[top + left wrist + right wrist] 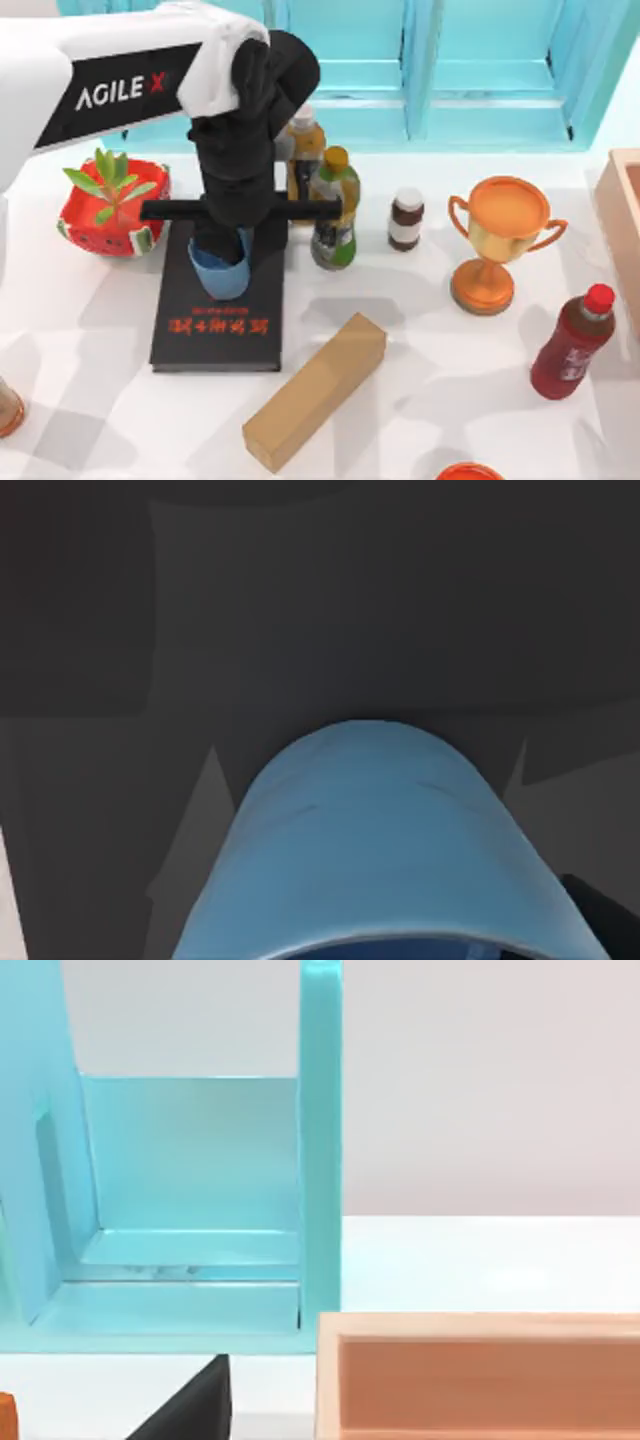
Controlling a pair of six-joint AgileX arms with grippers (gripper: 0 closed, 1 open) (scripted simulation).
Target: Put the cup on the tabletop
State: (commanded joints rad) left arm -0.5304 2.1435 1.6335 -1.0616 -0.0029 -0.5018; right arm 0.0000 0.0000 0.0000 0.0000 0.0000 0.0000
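Top view: left gripper (218,262) sits over the small light-blue plastic cup (222,277), on the black hardcover book (222,305); grip cannot be told. Advice: lift straight, clear the book's edge, lower onto bare glossy white tabletop (420,350) beside the book. Count: one cup, one book, one gold trophy (495,240).

Left wrist view: cup wall (370,840) close.

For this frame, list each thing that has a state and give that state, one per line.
Cup: over the black book, under the left gripper; grip hidden.
Black book: closed, lying flat on the tabletop.
Green-tea bottle: upright, capped.
Red bottle: capped, standing.
Small brown bottle: upright, white cap on.
Trophy: upright.
Cardboard box: closed, lying flat.
Potted plant: upright.
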